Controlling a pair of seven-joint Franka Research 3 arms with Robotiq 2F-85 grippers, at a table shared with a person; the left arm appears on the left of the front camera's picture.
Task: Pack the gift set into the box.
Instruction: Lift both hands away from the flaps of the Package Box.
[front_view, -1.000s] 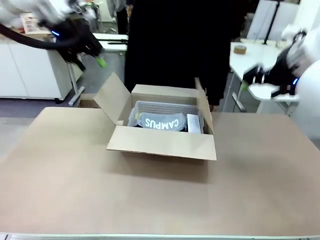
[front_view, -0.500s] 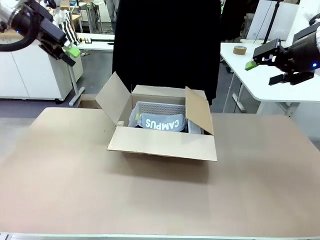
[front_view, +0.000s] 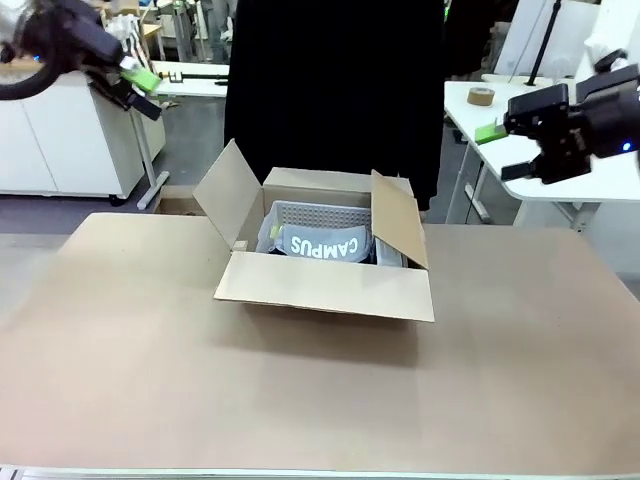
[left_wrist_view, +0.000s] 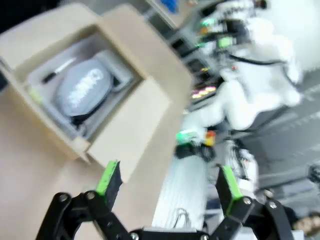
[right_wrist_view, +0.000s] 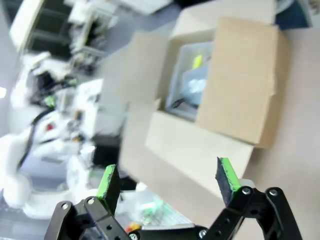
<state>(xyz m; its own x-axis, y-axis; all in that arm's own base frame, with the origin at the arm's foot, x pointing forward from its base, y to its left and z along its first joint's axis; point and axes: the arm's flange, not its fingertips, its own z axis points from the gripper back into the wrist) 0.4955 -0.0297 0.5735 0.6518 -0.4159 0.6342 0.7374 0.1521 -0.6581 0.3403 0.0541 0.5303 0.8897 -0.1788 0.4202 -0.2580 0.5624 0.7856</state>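
Brown corrugated box (front_view: 325, 288) sits mid-counter (front_view: 300, 400), top open.

- Gift set (front_view: 318, 244): inside the box, below the rim. Light grey perforated basket holding grey items, white "CAMPUS" lettering face up. The left wrist view looks down into the box and shows the same bundle seated between the walls.
- Flaps: none fully folded in. Left flap (front_view: 226, 195) angled up and outward, right flap (front_view: 398, 230) leaning inward over the basket's right end, near flap (front_view: 322, 286) hanging down the front wall, far flap (front_view: 322, 183) upright behind the basket.
- Left jaws: raised high at the counter's far left, well apart from the box, spread wide, nothing between the green pads.
- Right jaws: raised at the far right, also well apart from the box, spread wide and empty.
- Person (front_view: 330, 90) in dark clothing stands just behind the box; hands not visible.

Judgement: the placing step looks done, as the set rests fully in the box. If closing counts, four flaps are left to fold, and no tape or sealing tool is evident near the box.
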